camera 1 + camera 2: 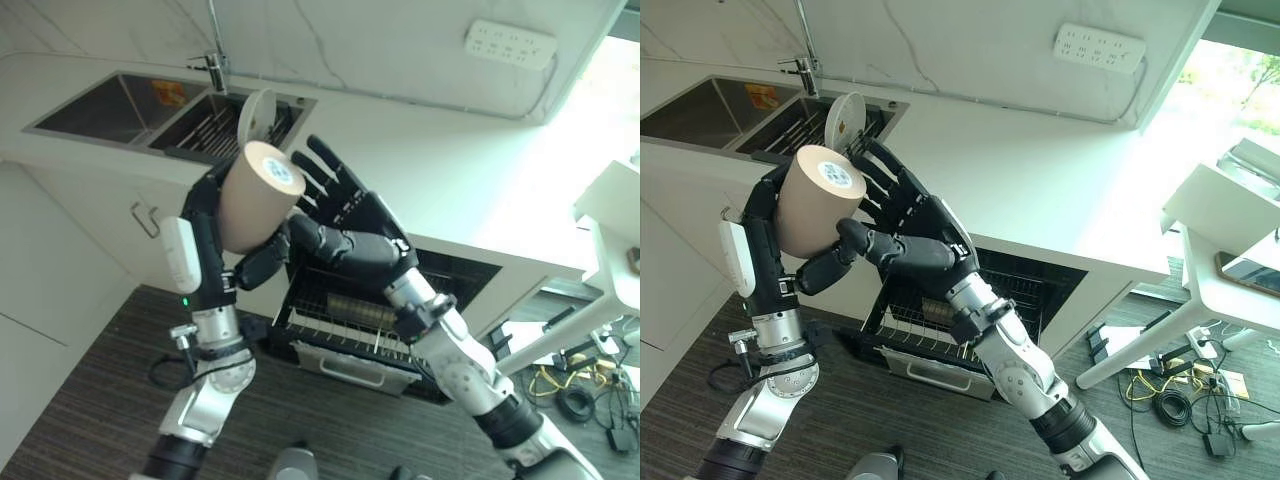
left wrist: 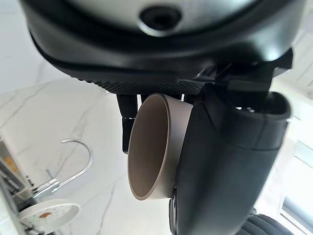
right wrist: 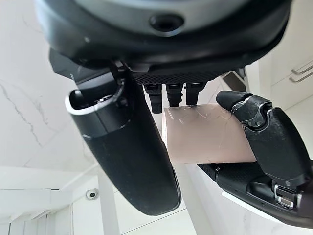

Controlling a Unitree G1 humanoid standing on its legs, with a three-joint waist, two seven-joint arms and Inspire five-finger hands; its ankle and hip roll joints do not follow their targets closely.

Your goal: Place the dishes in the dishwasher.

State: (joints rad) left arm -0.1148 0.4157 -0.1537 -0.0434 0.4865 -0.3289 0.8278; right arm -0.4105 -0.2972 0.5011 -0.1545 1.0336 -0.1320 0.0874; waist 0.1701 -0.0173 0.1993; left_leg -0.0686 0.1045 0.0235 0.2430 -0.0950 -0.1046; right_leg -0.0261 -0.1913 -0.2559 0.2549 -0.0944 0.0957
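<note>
Left hand (image 1: 205,240) curled round a beige cup (image 1: 257,195), base toward the camera, held high, right hand (image 1: 345,225) just beside it — fingers spread straight, thumb against the cup's side, open dishwasher rack (image 1: 350,330) below both hands, sink (image 1: 150,110) with a white plate (image 1: 255,115) beyond.

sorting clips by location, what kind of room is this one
Most likely a home-style kitchen. A white counter carries a steel double sink with a tap, and an open dishwasher with its rack pulled out sits below. The left hand holds a beige cup above it.
</note>
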